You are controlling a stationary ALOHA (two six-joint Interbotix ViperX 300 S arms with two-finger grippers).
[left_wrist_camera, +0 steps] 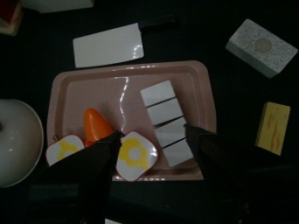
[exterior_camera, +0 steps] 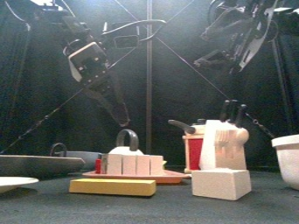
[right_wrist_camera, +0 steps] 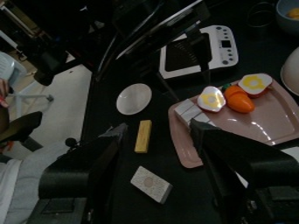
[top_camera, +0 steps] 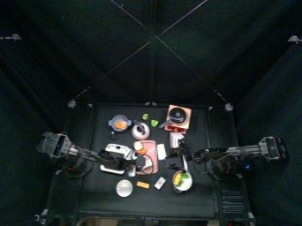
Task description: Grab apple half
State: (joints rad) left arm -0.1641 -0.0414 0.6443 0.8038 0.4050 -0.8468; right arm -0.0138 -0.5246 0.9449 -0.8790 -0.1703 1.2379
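From above, the pink tray (top_camera: 147, 152) sits mid-bench with both arms flanking it and bare black bench (top_camera: 207, 196) toward the front edge. Level from the front, both arms hang high above the items. The left pincer (left_wrist_camera: 149, 153) gapes wide and empty over the tray, straddling one apple half (left_wrist_camera: 135, 155); another (left_wrist_camera: 65, 150) lies beside the tray's rim. Right pincer (right_wrist_camera: 158, 149): spread, holding nothing.
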